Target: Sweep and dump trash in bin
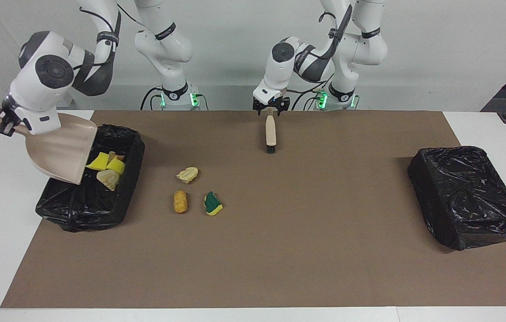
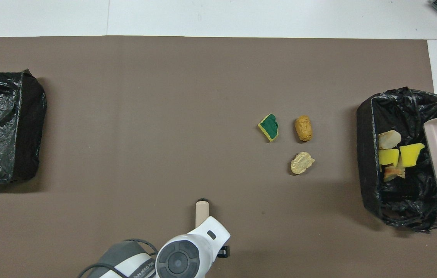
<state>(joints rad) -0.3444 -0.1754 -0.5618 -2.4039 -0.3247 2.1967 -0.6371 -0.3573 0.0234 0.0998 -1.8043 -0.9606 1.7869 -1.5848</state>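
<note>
While right gripper (image 1: pixel 2 127) grips tilted dustpan (image 1: pixel 62 152) over bin (image 1: pixel 114 210), left gripper (image 1: pixel 270 108) gapes above brush (image 1: pixel 270 134), seven o'clock of scraps (image 1: pixel 188 175).

Both Franka arms (image 1: pixel 163 36) are glossy white with rounded dark grey joint caps, thin black bands and looping black cables, green lights glowing at their bases (image 1: pixel 176 96), ending in small black two-finger grippers.

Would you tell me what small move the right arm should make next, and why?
Probably level the dustpan and lower it to the mat beside what is left. It hangs steeply tipped in the right gripper over the bin, four pieces lie inside, and a tan lump, orange lump and green sponge lie on the mat.
</note>
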